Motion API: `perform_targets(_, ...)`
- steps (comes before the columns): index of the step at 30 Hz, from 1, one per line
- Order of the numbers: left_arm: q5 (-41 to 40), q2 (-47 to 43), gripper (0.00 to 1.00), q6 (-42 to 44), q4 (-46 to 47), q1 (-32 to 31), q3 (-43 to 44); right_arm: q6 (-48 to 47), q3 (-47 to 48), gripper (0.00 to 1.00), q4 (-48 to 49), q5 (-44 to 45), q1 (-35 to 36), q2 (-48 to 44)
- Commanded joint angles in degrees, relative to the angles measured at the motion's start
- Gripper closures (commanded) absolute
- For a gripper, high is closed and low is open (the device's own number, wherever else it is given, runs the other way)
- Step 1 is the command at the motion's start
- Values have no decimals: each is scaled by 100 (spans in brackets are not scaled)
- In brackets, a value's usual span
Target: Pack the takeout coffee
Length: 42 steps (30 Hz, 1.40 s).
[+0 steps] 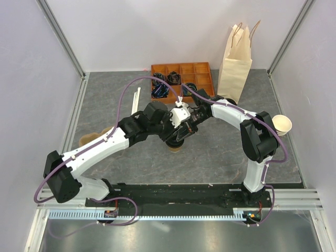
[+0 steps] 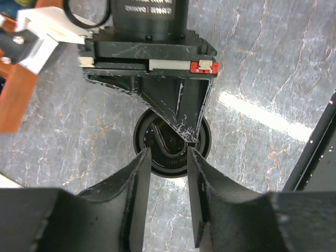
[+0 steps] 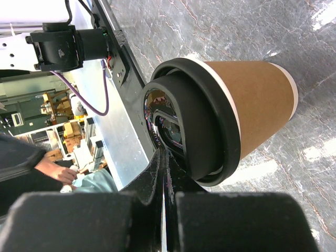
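The takeout coffee [image 1: 176, 146], a tan paper cup with a black lid, stands upright on the grey table between both arms. In the right wrist view its tan body [image 3: 252, 100] and black lid [image 3: 210, 131] fill the middle of the frame. My right gripper [image 3: 164, 155] is shut, with its fingertips resting on the top of the lid; it also shows in the left wrist view [image 2: 181, 123]. My left gripper [image 2: 168, 153] is open and empty. It hovers well above the lid [image 2: 168, 164], higher than my right gripper. In the top view both grippers hide most of the cup.
A tall paper bag [image 1: 234, 63] stands at the back right. An orange compartment tray [image 1: 181, 79] sits beside it. Lidless tan cups [image 1: 282, 125] stand at the right edge. A brown pulp carrier [image 1: 89, 139] lies at the left, partly under the left arm. White sticks [image 1: 136, 100] lie behind it.
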Motion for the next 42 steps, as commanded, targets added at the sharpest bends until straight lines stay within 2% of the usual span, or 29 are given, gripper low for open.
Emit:
perform_targets(1, 254, 165, 57, 301, -49, -7, -106, -277, 14, 100, -4, 890, -22, 228)
perform_targets(10, 194, 753, 53, 248, 488, -7, -1020, -286, -4, 100, -4, 899, -13, 342)
perform_targets(19, 378, 342, 54, 231, 198, -16, -723, -312, 66, 100, -38, 759, -13, 290)
perform_targets(31, 589, -64, 50, -94, 57, 81, -485, -365, 1095, 83, -495, 134, -4, -334)
perform_targets(35, 624, -37, 50, -156, 92, 195, -432, -417, 1244, 82, -662, 423, -4, -440)
perform_targets(40, 747, 94, 50, -200, 302, 414, -423, -558, 1323, 81, -742, 1749, -4, -510)
perform_targets(42, 791, 173, 50, -244, 416, 423, -371, -558, 1324, 81, -759, 1891, -13, -510)
